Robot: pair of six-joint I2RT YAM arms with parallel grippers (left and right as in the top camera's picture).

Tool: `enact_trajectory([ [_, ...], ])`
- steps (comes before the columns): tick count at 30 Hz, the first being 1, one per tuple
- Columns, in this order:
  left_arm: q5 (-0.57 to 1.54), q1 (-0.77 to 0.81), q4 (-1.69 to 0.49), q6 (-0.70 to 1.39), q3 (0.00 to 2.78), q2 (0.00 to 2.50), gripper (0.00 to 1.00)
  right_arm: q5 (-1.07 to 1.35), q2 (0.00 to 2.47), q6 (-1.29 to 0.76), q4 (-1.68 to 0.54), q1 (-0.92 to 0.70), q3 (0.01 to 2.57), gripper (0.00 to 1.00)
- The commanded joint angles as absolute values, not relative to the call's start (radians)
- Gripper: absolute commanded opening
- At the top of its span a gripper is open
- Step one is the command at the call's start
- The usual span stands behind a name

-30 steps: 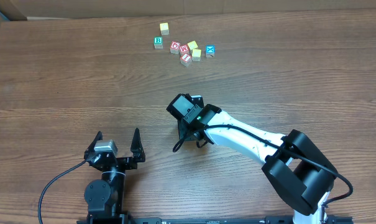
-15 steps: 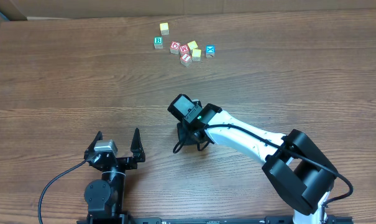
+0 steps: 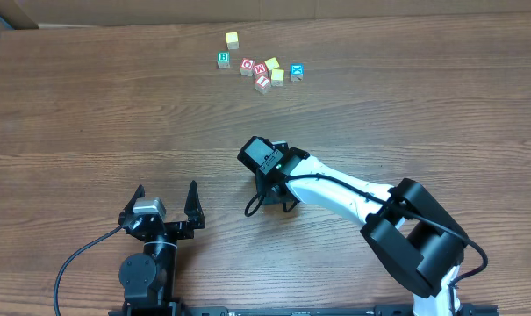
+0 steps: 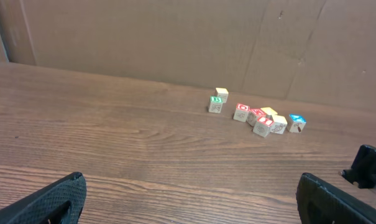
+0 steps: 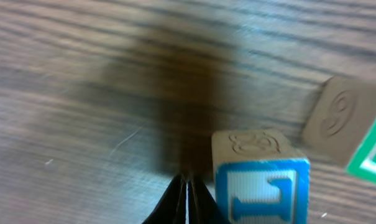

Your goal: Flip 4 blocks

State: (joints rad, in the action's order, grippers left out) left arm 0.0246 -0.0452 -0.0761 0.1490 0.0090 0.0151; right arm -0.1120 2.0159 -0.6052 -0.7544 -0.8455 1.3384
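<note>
Right jaws pinched together beside block (image 5: 262, 186), blue letter facing camera.

Blue-framed block (image 5: 262, 190) sits upright beside an angled green-framed block (image 5: 352, 134).

Blocks (image 3: 261, 68) cluster near the table's (image 3: 89, 105) 12 o'clock edge before a cardboard wall (image 4: 175, 43); open wood runs toward 9 o'clock, the right arm (image 3: 344, 197) barring 4 o'clock.
</note>
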Motion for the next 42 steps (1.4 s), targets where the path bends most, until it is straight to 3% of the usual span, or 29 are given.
enact_trajectory([
  [1, 0.019, -0.040, -0.078, 0.127, 0.005, 0.005, 1.00, -0.231, 2.021, -0.598, -0.719, -0.842, 1.335, 0.06],
  [16, 0.019, -0.040, -0.078, 0.127, 0.005, 0.005, 1.00, -0.246, 1.966, -0.572, -0.713, -0.828, 1.414, 0.06],
  [23, 0.019, -0.040, -0.078, 0.127, 0.005, 0.005, 0.99, -0.212, 1.889, -0.576, -0.685, -0.711, 1.463, 0.04],
  [31, 0.019, -0.040, -0.078, 0.127, 0.005, 0.005, 1.00, -0.097, 1.940, -0.574, -0.687, -0.558, 1.442, 0.04],
  [42, 0.019, -0.040, -0.078, 0.127, 0.005, 0.005, 1.00, -0.065, 2.034, -0.514, -0.678, -0.566, 1.420, 0.04],
])
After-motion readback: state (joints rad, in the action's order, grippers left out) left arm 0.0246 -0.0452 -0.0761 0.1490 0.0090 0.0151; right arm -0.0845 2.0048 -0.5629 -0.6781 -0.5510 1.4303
